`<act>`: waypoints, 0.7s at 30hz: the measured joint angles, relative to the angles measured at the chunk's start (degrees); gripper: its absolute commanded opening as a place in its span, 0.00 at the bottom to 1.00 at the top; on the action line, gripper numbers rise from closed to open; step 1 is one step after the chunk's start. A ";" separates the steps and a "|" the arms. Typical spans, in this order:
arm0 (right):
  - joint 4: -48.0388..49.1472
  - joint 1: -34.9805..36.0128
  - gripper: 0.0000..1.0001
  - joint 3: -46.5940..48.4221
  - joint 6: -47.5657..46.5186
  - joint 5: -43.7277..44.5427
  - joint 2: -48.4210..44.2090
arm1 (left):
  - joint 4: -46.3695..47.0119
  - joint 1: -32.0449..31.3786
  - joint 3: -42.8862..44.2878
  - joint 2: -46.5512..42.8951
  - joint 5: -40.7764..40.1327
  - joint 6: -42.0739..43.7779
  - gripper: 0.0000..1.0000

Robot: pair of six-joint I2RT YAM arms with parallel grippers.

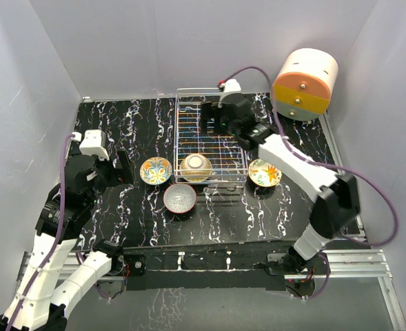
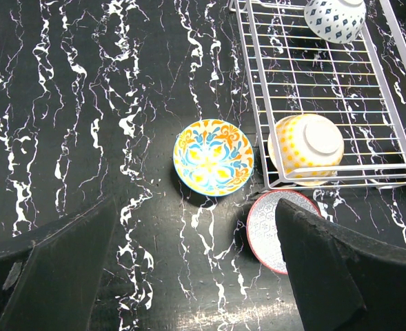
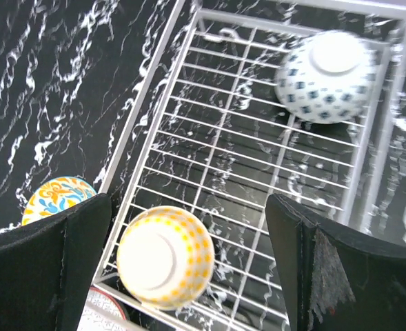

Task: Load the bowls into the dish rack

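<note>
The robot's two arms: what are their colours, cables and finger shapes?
The left arm and the right arm have white links and black joints. A purple cable runs along each, and a white camera block sits on each wrist. The fingers are broad, matte black wedges.

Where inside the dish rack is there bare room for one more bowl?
The dish rack is bare in its middle, between the yellow-dotted bowl and the blue-patterned bowl. It is crowded around the near left corner, where the teal-orange bowl and the red-rimmed bowl sit just outside.
</note>
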 measured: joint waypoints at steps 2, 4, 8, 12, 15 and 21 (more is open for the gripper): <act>-0.48 -0.85 0.99 -2.67 0.44 1.62 -5.51 | 0.09 -0.02 0.00 0.17 0.04 0.02 0.97; -1.95 -3.61 0.99 -6.88 1.44 2.05 -12.20 | 0.33 -0.02 0.00 0.48 0.15 0.02 0.97; -4.96 -14.23 0.99 -16.33 3.89 2.32 -23.80 | 1.57 -0.02 -0.09 1.11 1.22 0.04 0.97; -11.28 -22.21 0.99 -24.06 5.60 1.88 -30.93 | 2.62 -0.02 -1.09 1.40 2.23 0.04 0.97; -15.02 -25.53 0.96 -28.24 6.21 -1.07 -32.68 | 3.32 -0.02 -1.97 1.53 3.19 0.04 0.97; -18.53 -29.00 0.86 -33.90 6.84 -7.96 -31.74 | 4.39 -0.02 -2.78 1.66 4.61 0.04 0.97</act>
